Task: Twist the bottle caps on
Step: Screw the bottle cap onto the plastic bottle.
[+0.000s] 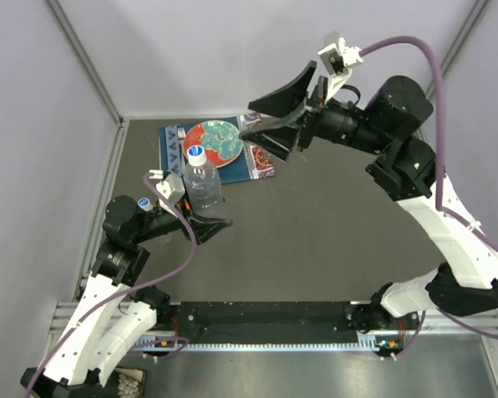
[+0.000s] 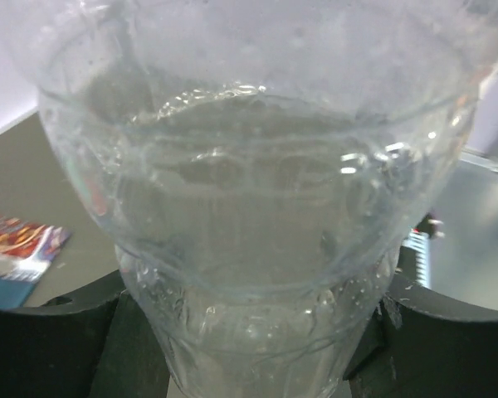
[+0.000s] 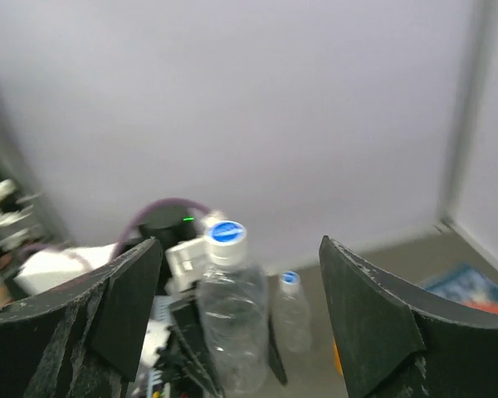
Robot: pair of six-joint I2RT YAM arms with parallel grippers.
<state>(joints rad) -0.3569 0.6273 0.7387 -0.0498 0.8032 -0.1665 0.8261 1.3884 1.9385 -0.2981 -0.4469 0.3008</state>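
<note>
A: Overhead view: even, soft light, pale walls [image 1: 232,50] bright, dark table [image 1: 332,240] matte, shadows faint.
B: And the wrist views?
A: Bottle [image 2: 249,207] crowds the left, soft-focus, small glints on plastic. Right view blurred in places.

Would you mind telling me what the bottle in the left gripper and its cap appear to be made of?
The bottle looks like clear plastic, glossy: see-through, with moulded ribs and bright highlights. Its cap seems opaque white plastic with a blue top; the finish is too blurred to tell.
</note>
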